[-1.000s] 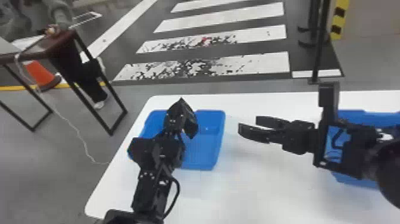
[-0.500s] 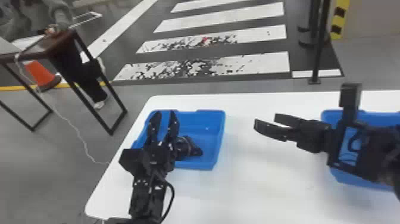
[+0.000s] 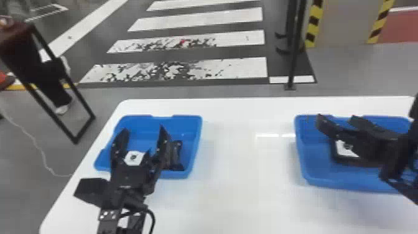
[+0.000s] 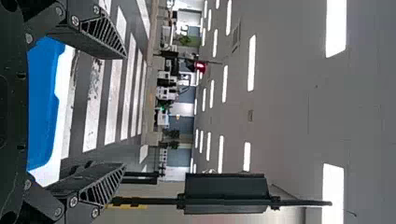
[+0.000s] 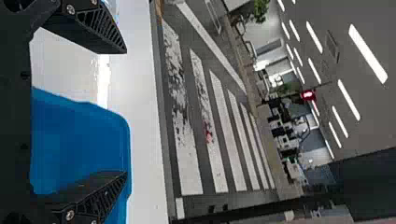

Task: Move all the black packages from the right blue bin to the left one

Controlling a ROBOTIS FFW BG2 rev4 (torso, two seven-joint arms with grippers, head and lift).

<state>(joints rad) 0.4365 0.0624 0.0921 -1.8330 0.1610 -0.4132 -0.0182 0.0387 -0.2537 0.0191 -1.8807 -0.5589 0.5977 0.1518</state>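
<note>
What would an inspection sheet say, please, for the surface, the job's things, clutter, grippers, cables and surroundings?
Surface: white table, two blue bins standing on it.
Job's things: black package in the left bin; a dark shape with a white patch in the right bin, too covered to identify.
Clutter: nothing seen.
Grippers: left gripper open over the left bin; right gripper open over the right bin.
Cables: black cable looped at the left arm; pale cord on the floor.
Surroundings: striped crossing, black post, dark side table.
</note>
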